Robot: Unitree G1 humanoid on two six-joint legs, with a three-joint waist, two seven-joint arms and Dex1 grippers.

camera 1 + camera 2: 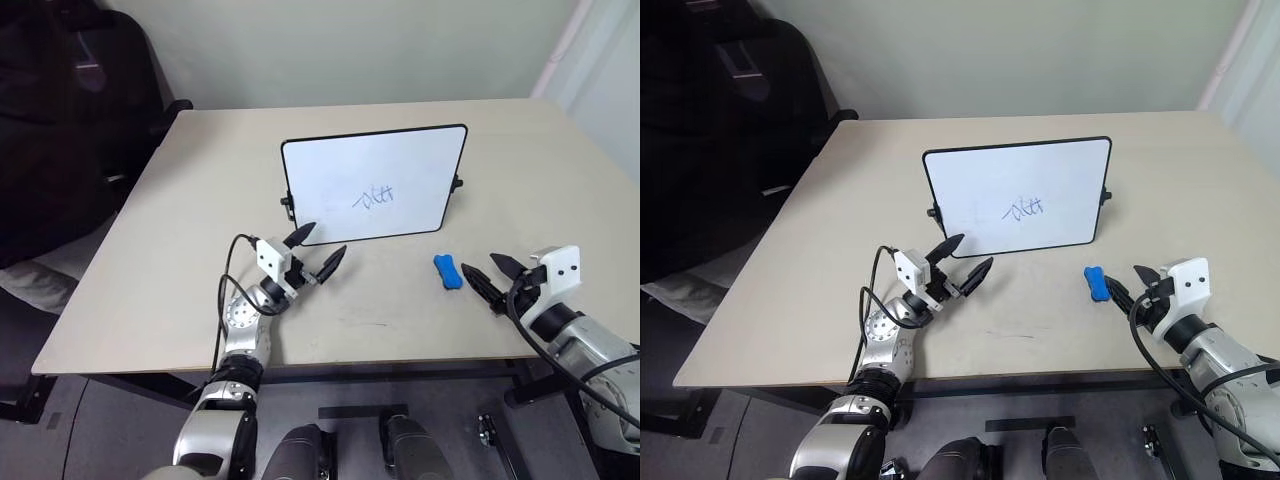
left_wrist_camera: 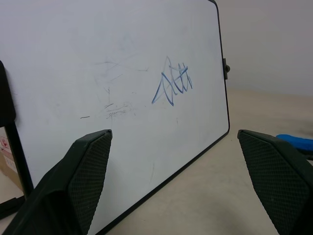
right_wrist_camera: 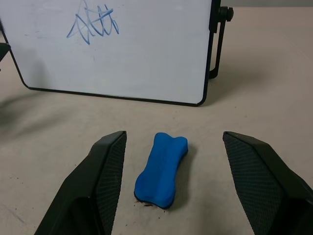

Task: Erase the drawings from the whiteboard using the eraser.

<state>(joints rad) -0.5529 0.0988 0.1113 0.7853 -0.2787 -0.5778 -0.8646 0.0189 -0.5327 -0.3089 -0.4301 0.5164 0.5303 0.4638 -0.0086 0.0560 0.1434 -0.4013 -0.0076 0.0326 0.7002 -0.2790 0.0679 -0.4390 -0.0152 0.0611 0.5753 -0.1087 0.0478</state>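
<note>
Nothing wiped yet: blue drawings (image 1: 377, 197) untouched on whiteboard (image 1: 420, 160), propped upright mid worktop (image 1: 180, 240). Eraser (image 3: 161, 169) lies flat in front, beyond right pincer's (image 3: 173, 181) part-open fingers, not gripped. Left pincer (image 1: 320, 250) open, empty, near board's lower corner.

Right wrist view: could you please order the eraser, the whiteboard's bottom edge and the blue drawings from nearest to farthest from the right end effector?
1. Eraser, lying on the table beyond the open fingers.
2. Whiteboard bottom edge, just beyond.
3. Drawings, higher on the board.
</note>
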